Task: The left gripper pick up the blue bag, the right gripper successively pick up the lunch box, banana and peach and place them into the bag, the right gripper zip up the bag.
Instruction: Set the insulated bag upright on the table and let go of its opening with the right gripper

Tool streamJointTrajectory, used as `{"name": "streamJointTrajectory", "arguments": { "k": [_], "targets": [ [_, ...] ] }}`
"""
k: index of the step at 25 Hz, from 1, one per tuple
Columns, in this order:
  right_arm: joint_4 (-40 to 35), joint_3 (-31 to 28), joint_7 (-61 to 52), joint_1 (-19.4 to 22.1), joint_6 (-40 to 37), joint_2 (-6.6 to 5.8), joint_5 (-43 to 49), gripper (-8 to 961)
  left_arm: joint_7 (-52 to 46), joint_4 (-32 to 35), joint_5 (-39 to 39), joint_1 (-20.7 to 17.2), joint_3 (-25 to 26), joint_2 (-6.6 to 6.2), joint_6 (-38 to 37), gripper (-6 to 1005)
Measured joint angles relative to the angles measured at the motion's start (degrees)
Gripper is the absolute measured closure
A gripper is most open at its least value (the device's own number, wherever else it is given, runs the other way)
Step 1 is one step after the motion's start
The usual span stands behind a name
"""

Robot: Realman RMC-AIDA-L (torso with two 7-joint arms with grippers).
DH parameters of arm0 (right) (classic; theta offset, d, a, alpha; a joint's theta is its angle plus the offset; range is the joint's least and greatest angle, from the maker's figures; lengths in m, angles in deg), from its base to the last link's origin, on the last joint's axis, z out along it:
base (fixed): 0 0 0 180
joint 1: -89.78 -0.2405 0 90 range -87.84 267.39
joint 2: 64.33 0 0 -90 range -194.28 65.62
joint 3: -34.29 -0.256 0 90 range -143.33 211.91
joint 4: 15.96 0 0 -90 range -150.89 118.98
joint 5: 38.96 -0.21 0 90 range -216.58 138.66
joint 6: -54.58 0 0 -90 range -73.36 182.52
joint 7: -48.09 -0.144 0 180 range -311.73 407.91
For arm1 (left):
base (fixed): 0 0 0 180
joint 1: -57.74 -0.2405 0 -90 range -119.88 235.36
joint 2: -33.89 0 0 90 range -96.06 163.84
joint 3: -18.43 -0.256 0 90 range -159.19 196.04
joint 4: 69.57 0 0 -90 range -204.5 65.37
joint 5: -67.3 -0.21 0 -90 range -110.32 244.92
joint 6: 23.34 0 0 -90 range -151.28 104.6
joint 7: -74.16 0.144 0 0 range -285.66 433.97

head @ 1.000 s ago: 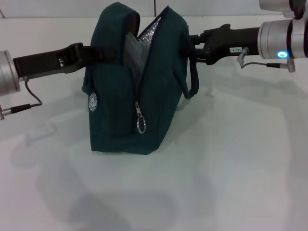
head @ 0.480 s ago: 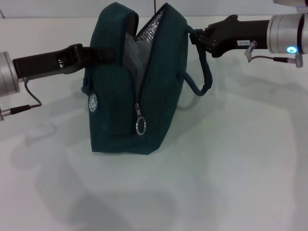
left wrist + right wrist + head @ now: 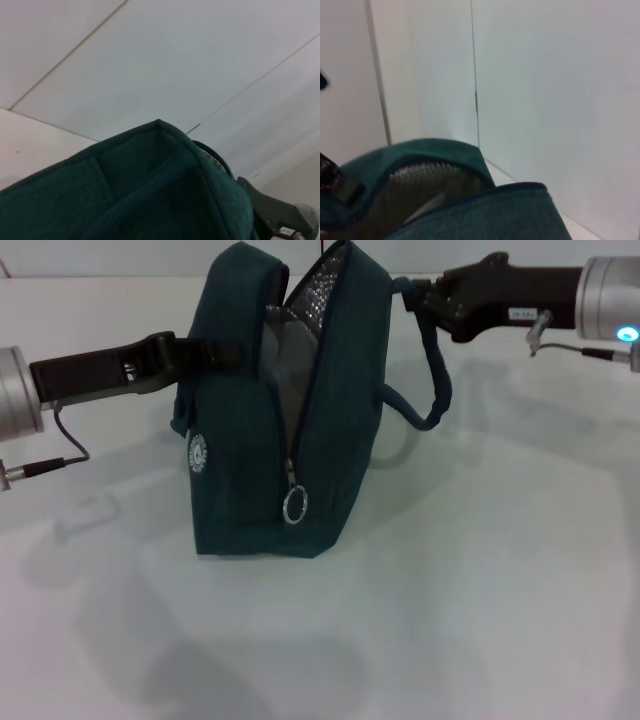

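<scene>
The blue bag (image 3: 260,440) stands upright on the white table in the head view, its top open and its silver lining (image 3: 322,285) showing. The zipper's ring pull (image 3: 294,506) hangs low on the near end. My left gripper (image 3: 222,350) is shut on the bag's left side at its handle. My right gripper (image 3: 412,292) is shut on the right navy handle (image 3: 438,390) and holds the loop up and out to the right. The bag also shows low in the left wrist view (image 3: 150,190) and the right wrist view (image 3: 485,210). The lunch box, banana and peach are out of view.
The white table (image 3: 480,570) spreads around the bag in the head view. A white panelled wall (image 3: 545,90) stands behind. My right arm's wrist (image 3: 277,220) shows past the bag in the left wrist view.
My right gripper has risen and drawn to the right with the navy handle, stretching the loop out. The bag's top has opened a little wider. The left arm has stayed put.
</scene>
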Motion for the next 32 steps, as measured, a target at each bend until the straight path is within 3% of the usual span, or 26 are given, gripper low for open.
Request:
{"name": "streamJointTrajectory", "arguments": {
  "k": [8,18,23,32],
  "targets": [
    [-11.3,0.1,-3.4,5.6,-3.9,-0.27,-1.8,868,1.2,-0.5,3.3,0.4,-5.2,0.2,0.1,960],
    [-20.3,-0.9,-7.0,14.1,-9.9,-1.47,-1.1,854,4.3,-7.2,15.7,0.2,-17.8,0.51,0.5,960],
    [-19.1,-0.9,-7.1,14.9,-11.4,-2.17,0.4,847,6.6,-11.0,19.2,-0.1,-20.5,0.61,0.9,960],
    [-18.3,-1.0,-6.3,14.5,-11.2,-1.48,2.4,834,10.6,-18.1,19.5,0.5,-20.8,0.67,3.0,961]
  ]
}}
